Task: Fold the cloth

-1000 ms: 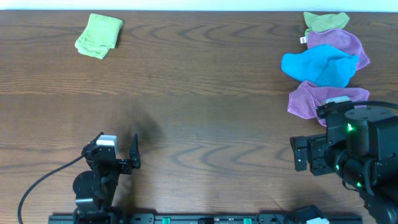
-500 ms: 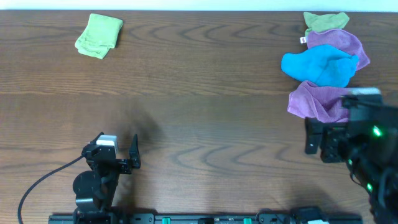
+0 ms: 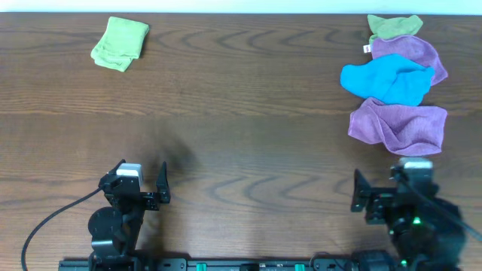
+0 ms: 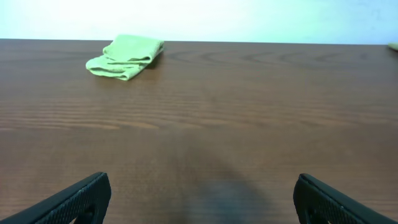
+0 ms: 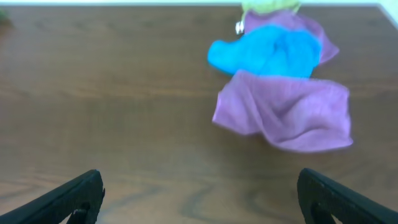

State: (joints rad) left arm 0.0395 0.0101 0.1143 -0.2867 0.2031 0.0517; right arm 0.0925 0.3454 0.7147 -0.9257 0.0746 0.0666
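A crumpled purple cloth [image 3: 398, 125] lies at the right of the table, in front of a blue cloth [image 3: 388, 79]. It also shows in the right wrist view [image 5: 286, 112], ahead and to the right of my jaws. My right gripper [image 3: 385, 197] is open and empty, low near the front edge, well short of that cloth; in its wrist view [image 5: 199, 196] only bare wood lies between the fingers. My left gripper [image 3: 143, 182] is open and empty at the front left; its wrist view [image 4: 202, 199] shows bare wood between the fingers.
A folded green cloth [image 3: 120, 42] lies at the far left, also in the left wrist view [image 4: 126, 50]. Behind the blue cloth [image 5: 267, 51] lie another purple cloth [image 3: 410, 51] and a green cloth [image 3: 393, 25]. A black cable [image 3: 45, 222] runs at the front left.
My right arm has drawn back from beside the near purple cloth toward the front edge, uncovering that cloth. The left arm and all cloths have stayed still.
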